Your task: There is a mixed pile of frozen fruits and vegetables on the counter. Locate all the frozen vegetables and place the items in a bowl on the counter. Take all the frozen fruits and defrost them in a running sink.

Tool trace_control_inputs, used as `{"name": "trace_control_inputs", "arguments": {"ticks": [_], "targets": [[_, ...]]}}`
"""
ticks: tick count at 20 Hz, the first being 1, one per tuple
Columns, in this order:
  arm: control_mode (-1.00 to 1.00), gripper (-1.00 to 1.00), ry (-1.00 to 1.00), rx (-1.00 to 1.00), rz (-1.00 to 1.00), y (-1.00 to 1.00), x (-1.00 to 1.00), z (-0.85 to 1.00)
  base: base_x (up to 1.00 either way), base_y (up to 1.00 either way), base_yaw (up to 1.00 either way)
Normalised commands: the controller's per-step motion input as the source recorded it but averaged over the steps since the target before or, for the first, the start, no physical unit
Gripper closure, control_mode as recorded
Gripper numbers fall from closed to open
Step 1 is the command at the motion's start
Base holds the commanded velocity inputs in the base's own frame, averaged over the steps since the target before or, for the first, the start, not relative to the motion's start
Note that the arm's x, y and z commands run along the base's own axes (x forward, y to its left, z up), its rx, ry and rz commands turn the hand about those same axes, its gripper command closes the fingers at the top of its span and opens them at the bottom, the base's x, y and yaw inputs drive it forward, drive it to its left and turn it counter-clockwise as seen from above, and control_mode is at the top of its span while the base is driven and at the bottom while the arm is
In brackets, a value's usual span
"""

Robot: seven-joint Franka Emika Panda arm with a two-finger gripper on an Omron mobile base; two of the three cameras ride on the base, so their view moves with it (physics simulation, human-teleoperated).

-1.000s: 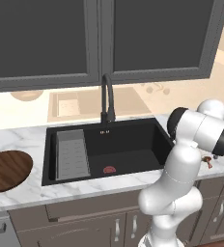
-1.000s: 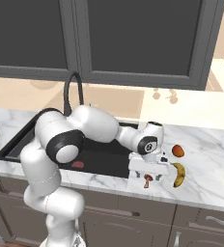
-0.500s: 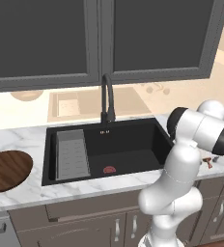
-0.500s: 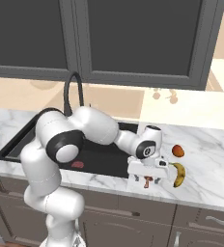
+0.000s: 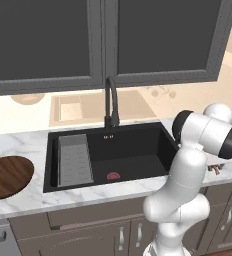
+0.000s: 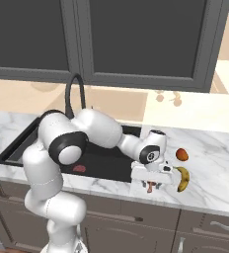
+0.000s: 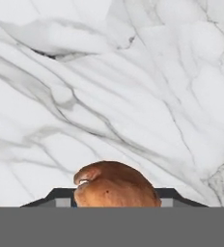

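Note:
On the white marble counter, right of the sink, my gripper points down over a small reddish-brown frozen vegetable piece. In the hand view that brown lump sits between my two dark finger tips, and the gripper is shut against its sides. Just to the right lie the yellow banana and the orange-red round fruit. The dark wooden bowl rests far off on the counter left of the sink.
A tall black gooseneck faucet stands behind the basin, which holds a grey ribbed drain tray. Dark cabinets hang above the counter. My own arm reaches across the sink's right end in the right base view.
The jaws have closed in from wide open onto the brown piece. The arm has lowered the gripper toward it; the other items have stayed put.

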Motion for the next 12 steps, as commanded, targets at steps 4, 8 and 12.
{"name": "trace_control_inputs", "arguments": {"ticks": [4, 8, 12], "targets": [[-1.0, 1.0, 0.0, 0.02, 0.0, 0.0, 0.0, 0.0, 0.0, 0.0, 0.0], [-1.0, 1.0, 0.01, -0.02, -0.07, 0.02, -0.05, 0.0, 0.0, 0.0, 0.0], [-1.0, 1.0, -0.01, -0.02, -0.08, 0.05, -0.17, 0.36, 0.0, 0.0, 0.0]]}}
